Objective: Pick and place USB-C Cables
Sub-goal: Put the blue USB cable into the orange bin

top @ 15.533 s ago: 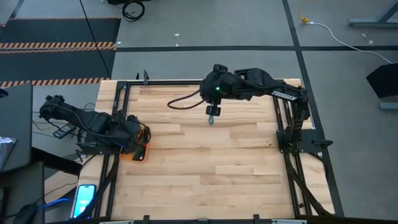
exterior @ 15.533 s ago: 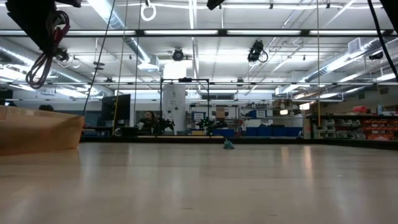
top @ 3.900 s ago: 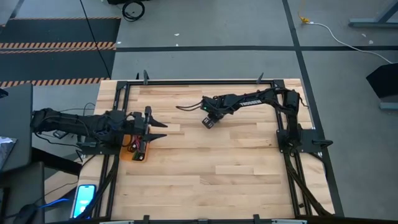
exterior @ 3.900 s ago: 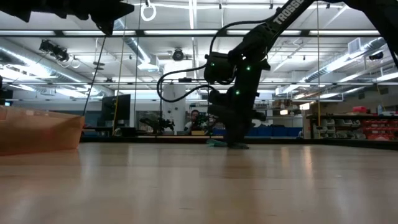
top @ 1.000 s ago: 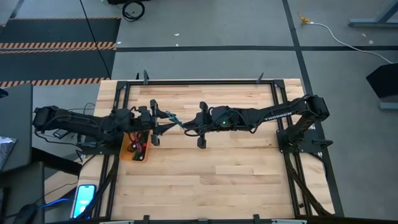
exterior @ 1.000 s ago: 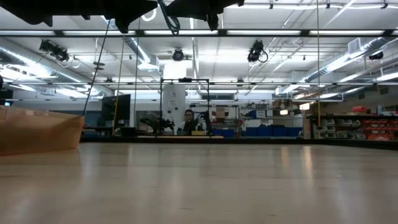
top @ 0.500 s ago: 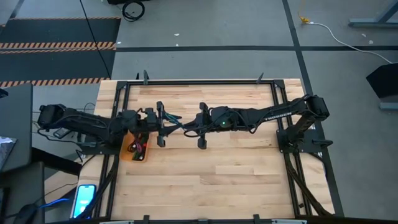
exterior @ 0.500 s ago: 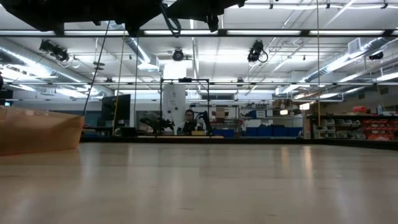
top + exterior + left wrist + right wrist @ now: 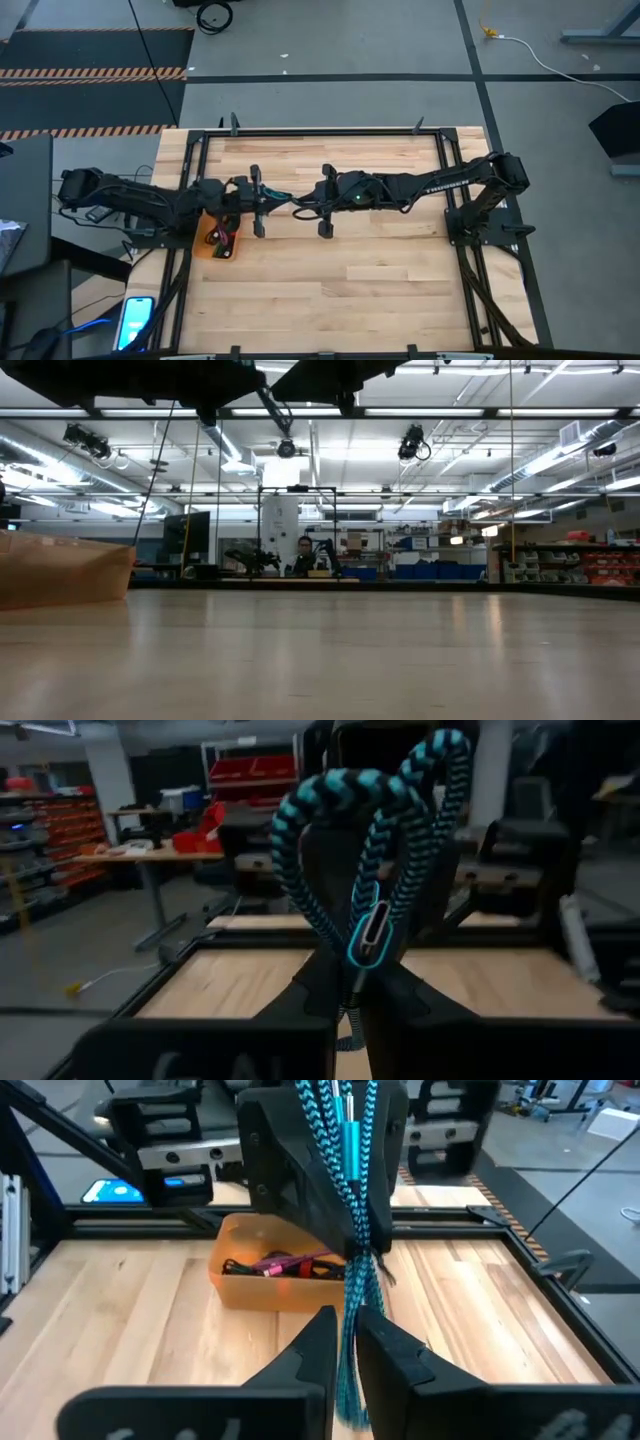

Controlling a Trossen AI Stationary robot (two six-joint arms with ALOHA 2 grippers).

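A teal-and-black braided USB-C cable bundle (image 9: 287,203) hangs in the air between my two grippers over the table's left-centre. My left gripper (image 9: 268,202) reaches in from the left and is shut on it. My right gripper (image 9: 312,203) reaches in from the right, also shut on it. In the left wrist view the cable's loops (image 9: 340,810) and metal plug (image 9: 372,935) stand past my left gripper (image 9: 350,1005). The right wrist view shows the cable (image 9: 350,1200) running from my right gripper (image 9: 345,1335) to the left gripper (image 9: 310,1180). A pink cable and a black one (image 9: 285,1265) lie in the orange bin. My left gripper pinches the bundle between its two fingers just below the plug (image 9: 352,982), level, from the table's left. The loops stick out past the fingers. The cable is lifted clear of the table. My right gripper pinches the bundle's other end (image 9: 348,1315) between its two fingers, level, from the table's right. The strands run straight from its fingers to the left gripper. The cable is clear of the table.
The orange bin (image 9: 222,237) sits at the table's left edge, just below the left arm, and shows in the low view as a tan wall (image 9: 60,565). A black frame (image 9: 330,130) runs round the wooden table. A phone (image 9: 135,318) lies off the near-left corner.
My left gripper has moved toward the table's right, up to the cable end that the right gripper holds out. The right gripper has moved lower and toward the table's near side, and the cable has been lifted off the table.
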